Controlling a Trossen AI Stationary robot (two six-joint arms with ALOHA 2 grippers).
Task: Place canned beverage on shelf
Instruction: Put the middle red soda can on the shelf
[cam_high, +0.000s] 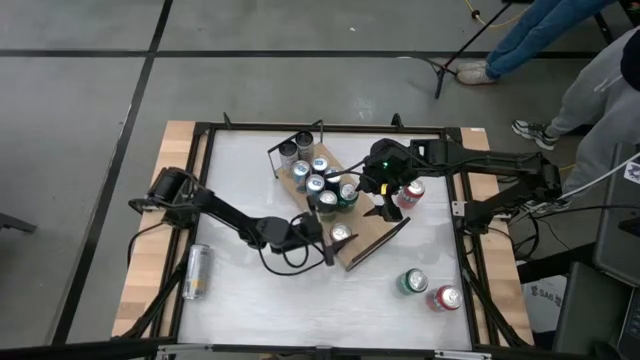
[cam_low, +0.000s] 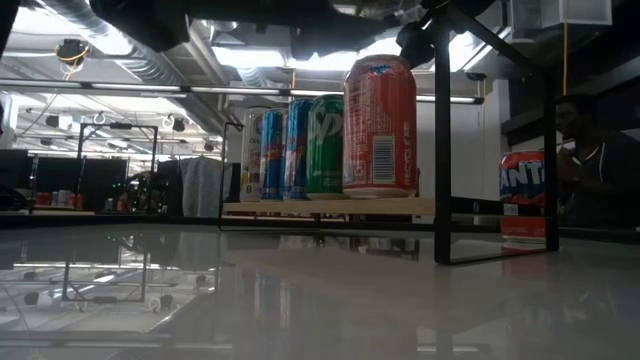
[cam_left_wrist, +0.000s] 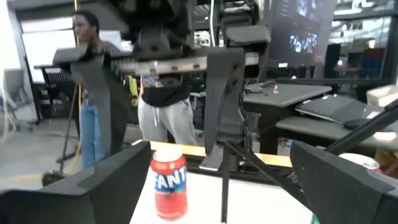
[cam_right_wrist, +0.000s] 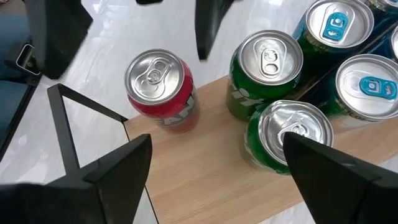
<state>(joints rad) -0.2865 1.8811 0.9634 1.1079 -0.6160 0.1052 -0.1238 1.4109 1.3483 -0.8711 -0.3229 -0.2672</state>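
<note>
Both pincers were seen released, with nothing held between the fingers. The right pincer (cam_high: 383, 203) was poised above the middle of the shelf (cam_high: 372, 238), just right of the green cans (cam_high: 347, 193) and close to a red Fanta can (cam_high: 410, 192) that stood on the worktop (cam_high: 250, 300) off the shelf's right edge. From the right wrist, another red can (cam_right_wrist: 160, 89) was seen upright on the board, with two green cans (cam_right_wrist: 266, 73) and blue cans (cam_right_wrist: 336, 28) on the wood. The left pincer (cam_high: 328, 243) was held well above the near end of the shelf, near a can (cam_high: 341, 234) standing alone on the board. The shelf lay diagonally across the centre of the worktop, its far-left end crowded with grey, blue and green cans. In the low view a red can (cam_low: 380, 125) was seen on the board in front of the green and blue ones. Farther out, a silver can (cam_high: 196, 271) lay on its side at the near left, and a green can (cam_high: 412, 283) and a red can (cam_high: 446, 298) stood at the near right. A person's legs (cam_high: 600, 110) were seen beyond the worktop's right side.
</note>
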